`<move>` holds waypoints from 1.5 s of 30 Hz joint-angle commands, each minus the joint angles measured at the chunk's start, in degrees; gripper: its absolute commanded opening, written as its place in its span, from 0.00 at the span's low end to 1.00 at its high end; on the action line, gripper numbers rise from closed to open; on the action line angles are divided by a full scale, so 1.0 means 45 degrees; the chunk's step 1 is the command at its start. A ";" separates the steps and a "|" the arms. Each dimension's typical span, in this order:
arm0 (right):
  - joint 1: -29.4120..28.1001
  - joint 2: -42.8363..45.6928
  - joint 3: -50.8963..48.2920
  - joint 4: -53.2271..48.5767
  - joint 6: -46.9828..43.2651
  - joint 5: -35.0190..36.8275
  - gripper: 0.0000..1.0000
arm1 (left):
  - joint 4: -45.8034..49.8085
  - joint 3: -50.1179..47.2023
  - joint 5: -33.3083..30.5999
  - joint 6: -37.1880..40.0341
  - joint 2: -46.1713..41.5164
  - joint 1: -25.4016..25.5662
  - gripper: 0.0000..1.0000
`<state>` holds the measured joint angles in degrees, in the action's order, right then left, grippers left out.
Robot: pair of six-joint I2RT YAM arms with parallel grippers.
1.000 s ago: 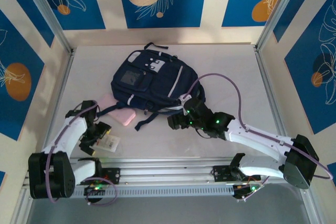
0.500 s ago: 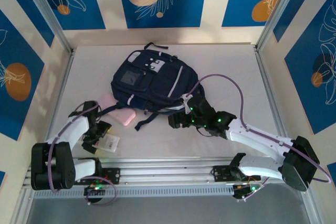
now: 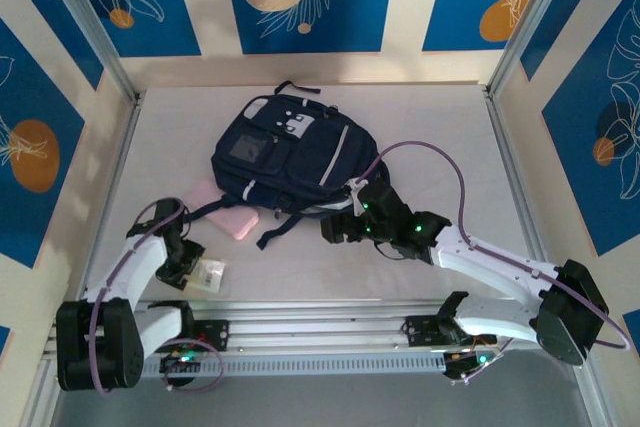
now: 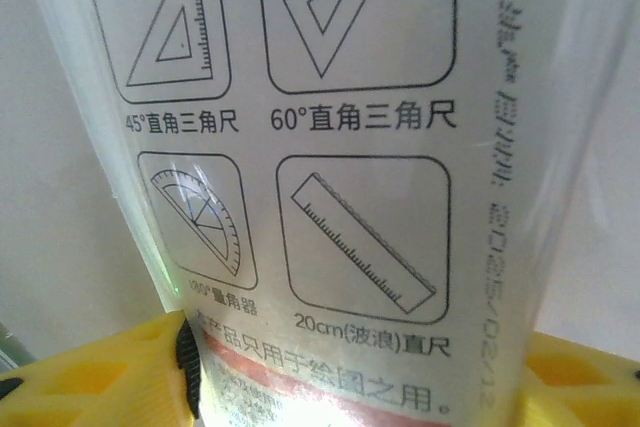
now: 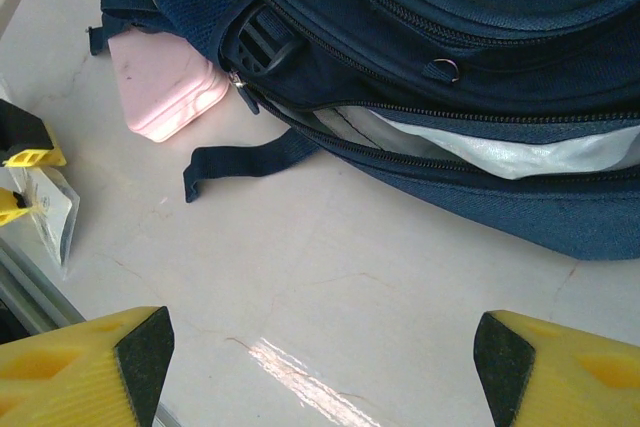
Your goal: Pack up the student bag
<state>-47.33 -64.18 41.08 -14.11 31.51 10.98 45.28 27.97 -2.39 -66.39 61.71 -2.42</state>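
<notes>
The student bag (image 3: 290, 152) lies on the tabletop (image 3: 440, 127), behind centre and a little to the left. A flat case (image 3: 236, 220) rests at its near-left corner, partly tucked under it (one strap (image 5: 245, 162) trails onto the tabletop just right of the case). Nearer and further left, apart from the case, a ruler packet (image 3: 209, 275) lies between the fingers of the left end effector (image 4: 355, 382). The right end effector (image 5: 320, 367) sits just before the bag's near-right edge.
</notes>
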 commanded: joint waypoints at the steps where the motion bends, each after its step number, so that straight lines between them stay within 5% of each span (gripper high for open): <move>1: 0.0050 0.0167 -0.0067 0.0343 0.0142 -0.0635 0.80 | -0.0885 -0.0631 0.0782 -0.0384 -0.0275 -0.0108 0.58; 10: -0.0652 -0.3108 0.1577 0.2900 -0.0401 -0.8326 0.79 | -0.0687 -0.0629 0.1193 -0.0501 -0.1220 -0.0097 0.58; 21: -0.2483 -1.0492 0.7162 0.2075 -0.1557 -0.9034 0.78 | -0.0552 -0.0831 0.1565 -0.0575 -0.1982 -0.0102 0.60; 33: -0.3325 -1.4593 1.0598 0.2205 -0.1172 -1.0606 0.68 | -0.0195 -0.0804 0.1566 -0.0372 -0.2523 -0.0098 0.60; 38: -0.3427 -1.4975 1.1131 0.2299 -0.0878 -1.0612 0.44 | -0.0171 -0.0731 0.1737 -0.0366 -0.2638 -0.0105 0.61; 42: -0.3133 -1.4648 1.0606 0.2750 -0.0542 -1.0299 0.11 | 0.0096 -0.0223 0.2002 -0.0041 -0.2902 -0.0094 0.77; 45: -0.2812 -1.4134 0.9820 0.3363 -0.0254 -1.0348 0.01 | 0.0376 0.0551 0.2334 0.0511 -0.3192 -0.0107 0.86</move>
<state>-61.41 -130.72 87.72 -1.72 29.15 -34.30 45.28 26.63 4.97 -66.13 48.75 -2.42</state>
